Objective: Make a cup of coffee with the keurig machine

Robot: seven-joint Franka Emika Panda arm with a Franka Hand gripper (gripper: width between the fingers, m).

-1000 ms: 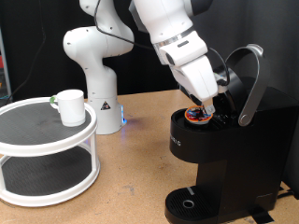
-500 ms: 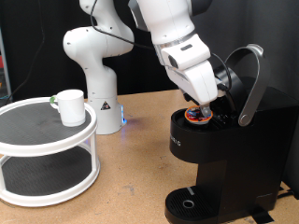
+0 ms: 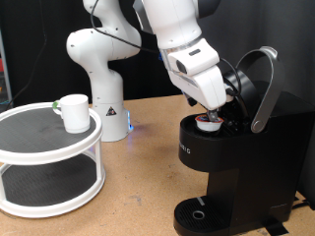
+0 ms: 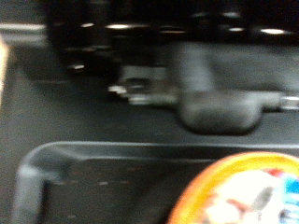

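Note:
The keurig machine stands at the exterior view's right, its silver-grey handle raised and the lid open. A small pod with a red-orange lid sits in the open pod holder; its lid also shows in the blurred wrist view, ringed by the machine's black inside. My gripper hangs just above the pod, under the open lid. Its fingers do not show in the wrist view. The cup, a white mug, stands on the top tier of a round white shelf at the exterior view's left.
The round drip tray at the machine's base has nothing on it. The arm's white base stands behind the shelf on the brown table. A dark curtain closes the back.
My gripper has risen slightly over the pod holder. The pod's orange lid shows less from outside. The mug and shelf have not moved.

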